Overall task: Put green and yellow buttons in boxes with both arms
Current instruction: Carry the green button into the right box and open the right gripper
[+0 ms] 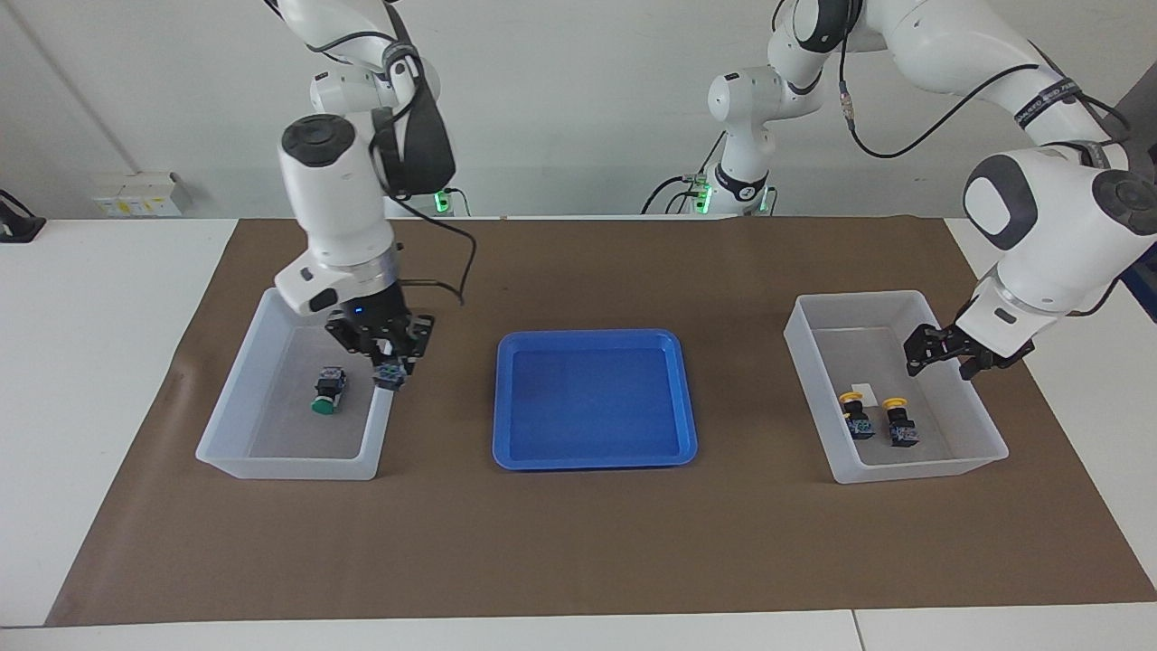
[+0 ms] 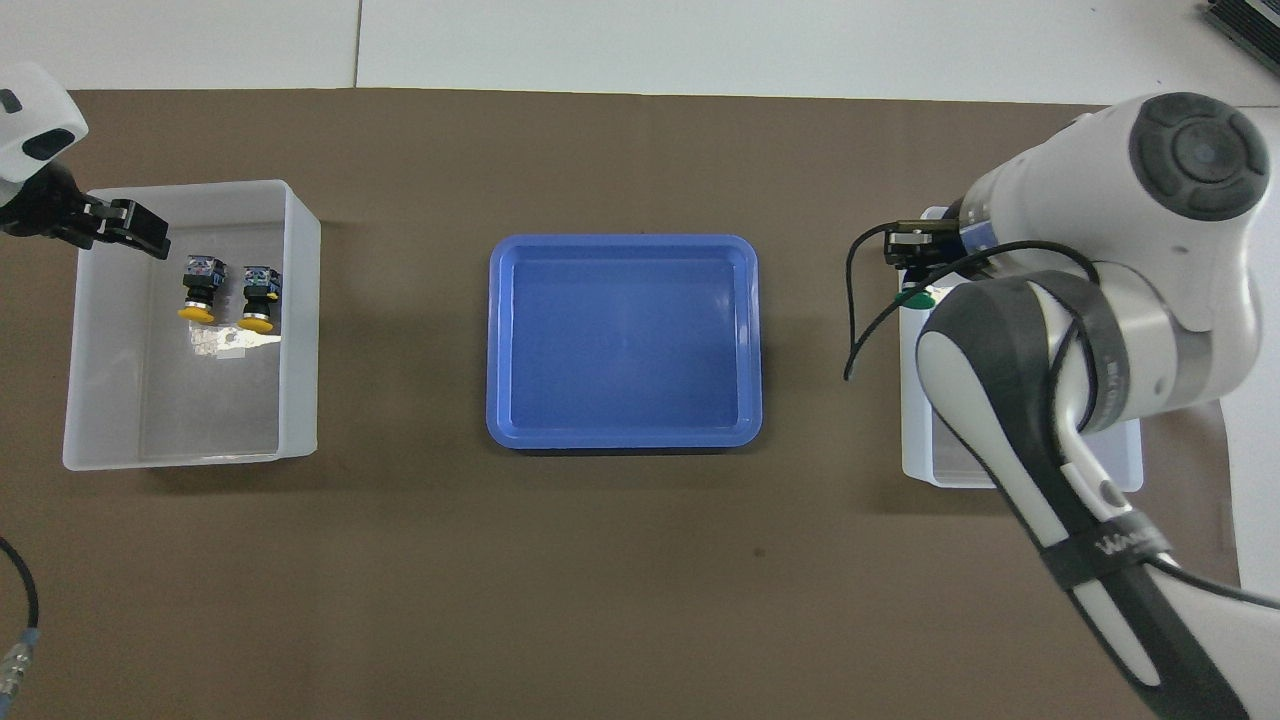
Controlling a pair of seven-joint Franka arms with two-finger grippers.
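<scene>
**Second green button carried over its bin**

A black band on the right arm's forearm carries white lettering, partly readable as "WANJ…"; nothing else can be read. A small white label (image 2: 222, 341) lies on the floor of the bin at the left arm's end, its print too small to make out.

The right gripper (image 1: 387, 354) hangs over the inner wall of the bin (image 1: 237, 391) at the right arm's end, its jaws pinched on a green button (image 1: 391, 374). The held button hangs with its blue end down; in the overhead view a sliver of its green cap peeks out beside the gripper. Another green button (image 1: 326, 389) lies on its side on that bin's floor, long axis running along the bin, cap away from the robots.

The left gripper (image 1: 940, 351) is up over the other bin (image 1: 807, 362), jaws apart and holding nothing. Below it two yellow buttons (image 2: 197, 292) lie side by side, just apart, long axes parallel, round yellow caps toward the robots and blue ends away.

Both bins are translucent white plastic, rectangular with sloped walls. Between them sits a shallow glossy blue tray (image 1: 515, 452) with rounded corners. Everything rests on a matte brown sheet (image 1: 578, 542) spread across a white table (image 1: 90, 362)
</scene>
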